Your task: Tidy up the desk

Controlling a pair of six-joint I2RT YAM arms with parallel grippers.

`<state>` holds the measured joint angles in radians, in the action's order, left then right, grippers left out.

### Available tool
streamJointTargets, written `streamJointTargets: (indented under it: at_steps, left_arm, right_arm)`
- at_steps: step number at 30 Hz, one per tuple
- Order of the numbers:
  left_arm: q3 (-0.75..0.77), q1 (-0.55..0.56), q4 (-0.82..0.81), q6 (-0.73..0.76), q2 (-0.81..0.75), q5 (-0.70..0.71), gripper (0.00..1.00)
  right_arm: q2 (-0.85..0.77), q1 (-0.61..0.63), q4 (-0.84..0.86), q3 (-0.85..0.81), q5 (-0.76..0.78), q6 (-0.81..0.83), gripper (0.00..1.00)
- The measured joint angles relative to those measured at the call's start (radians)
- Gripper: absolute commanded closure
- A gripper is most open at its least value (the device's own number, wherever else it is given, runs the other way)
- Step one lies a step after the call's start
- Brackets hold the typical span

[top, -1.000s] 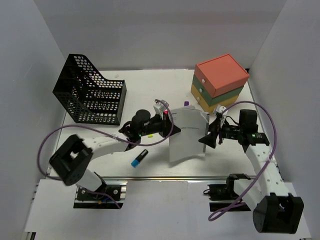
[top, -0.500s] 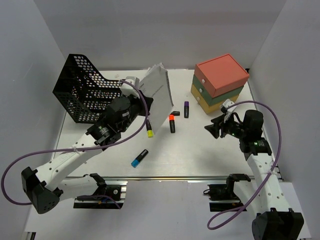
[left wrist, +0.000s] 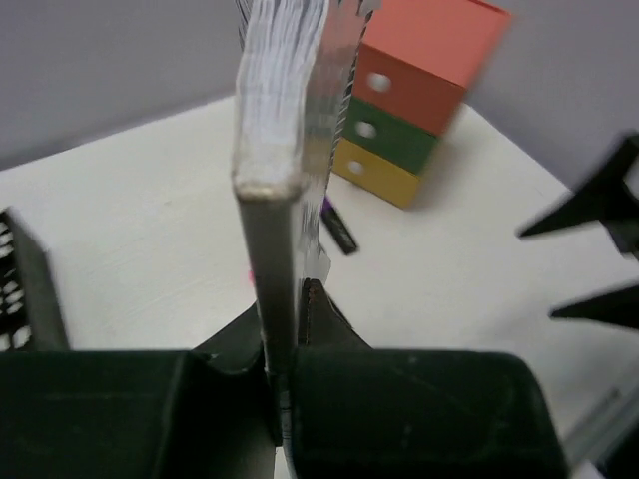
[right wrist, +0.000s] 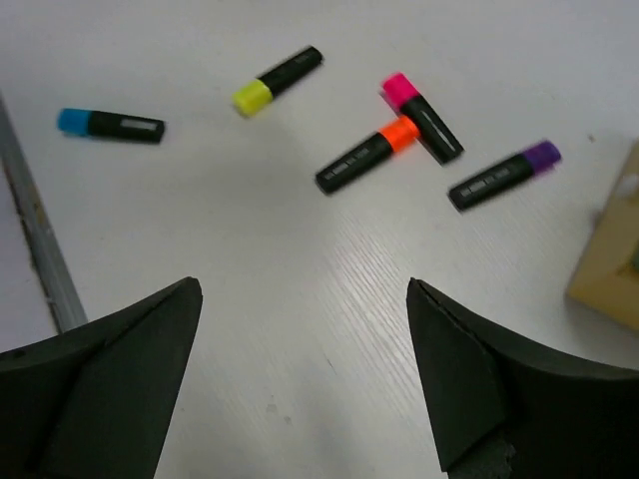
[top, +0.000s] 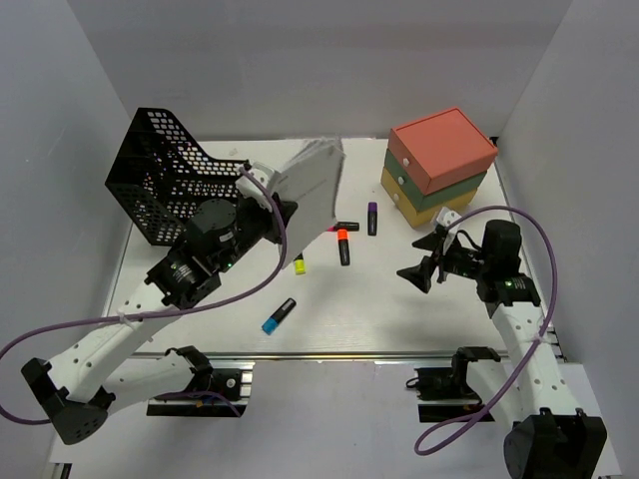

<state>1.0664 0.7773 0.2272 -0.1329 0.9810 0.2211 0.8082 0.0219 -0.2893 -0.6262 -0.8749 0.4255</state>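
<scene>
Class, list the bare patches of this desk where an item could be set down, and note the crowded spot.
Bare desk lies between the blue marker, front rail and right gripper. Another strip runs behind, between mesh basket and drawer box. Crowded: the middle, around the orange marker.

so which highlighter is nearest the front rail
The blue-capped highlighter: it lies alone near the metal rail, while the yellow, orange, pink and purple ones sit farther back.

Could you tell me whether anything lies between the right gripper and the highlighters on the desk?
Nothing visible does. The right gripper is open above the desk, and only bare white tabletop lies between it and the nearest one, the purple highlighter.
</scene>
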Motion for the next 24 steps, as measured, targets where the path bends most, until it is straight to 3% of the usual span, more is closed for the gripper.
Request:
streamJointTargets:
  at_steps: [4,12,16,24]
  left_arm:
    - [-0.004,0.002,-0.006,0.070,-0.008,-0.220,1.00]
    - [-0.082,0.002,-0.108,0.086,0.023,-0.554,1.00]
    - [-0.096,0.002,-0.172,0.075,0.076,-0.680,1.00]
    - [-0.111,0.002,-0.285,0.043,0.139,-0.838,1.00]
  right_arm:
    - [-0.032,0.000,0.036,0.000,-0.146,-0.004,0.11]
    - [0.040,0.007,0.541,0.010,-0.321,-0.419,0.11]
    - [0.060,0.015,0.706,0.010,-0.345,-0.550,0.11]
    - [0.106,0.053,0.864,-0.004,-0.371,-0.662,0.13]
